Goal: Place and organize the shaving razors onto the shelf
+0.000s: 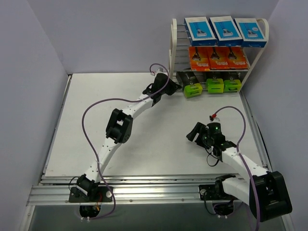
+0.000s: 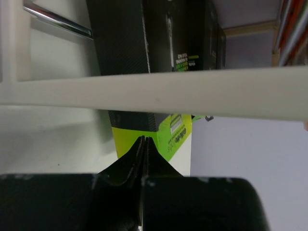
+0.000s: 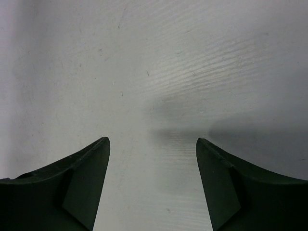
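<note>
Right gripper, nearest: jaws spread, empty, over the table. Left gripper: fingertips pressed together, holding nothing, at the lime end of the leftmost black pack on the bottom tier of the shelf. Push squarely and gently, level with the other black packs; orange packs and blue packs sit above

Even, diffuse overhead light. Right wrist view: soft shadow on table at 3 o'clock. Left wrist view: shelf bar blurred, rod glints at 11 o'clock.
</note>
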Robot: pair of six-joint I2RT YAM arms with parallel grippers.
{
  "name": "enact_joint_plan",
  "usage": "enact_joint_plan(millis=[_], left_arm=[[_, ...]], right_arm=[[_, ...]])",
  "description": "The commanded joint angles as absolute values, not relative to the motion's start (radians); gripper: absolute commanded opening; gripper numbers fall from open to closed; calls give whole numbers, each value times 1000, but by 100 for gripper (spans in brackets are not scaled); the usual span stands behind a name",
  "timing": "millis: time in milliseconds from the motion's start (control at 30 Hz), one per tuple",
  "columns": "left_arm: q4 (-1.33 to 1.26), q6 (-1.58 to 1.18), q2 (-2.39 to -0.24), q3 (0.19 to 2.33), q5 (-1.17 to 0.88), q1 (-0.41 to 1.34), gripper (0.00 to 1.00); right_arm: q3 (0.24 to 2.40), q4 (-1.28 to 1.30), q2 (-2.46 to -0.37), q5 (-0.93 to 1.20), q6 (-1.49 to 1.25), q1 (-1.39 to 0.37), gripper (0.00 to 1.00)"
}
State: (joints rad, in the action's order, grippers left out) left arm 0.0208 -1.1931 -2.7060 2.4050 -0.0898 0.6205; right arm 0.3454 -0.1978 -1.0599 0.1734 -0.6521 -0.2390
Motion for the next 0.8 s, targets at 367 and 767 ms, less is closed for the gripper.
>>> enact_joint_plan(millis=[367, 767], left_arm=[[46, -1230, -2842, 2611, 133, 658, 2], [-78, -1239, -2936, 2703, 213, 670, 2]], right_arm=[[327, -215, -1034, 230, -640, -239, 68], [322, -215, -1038, 239, -663, -244, 68]])
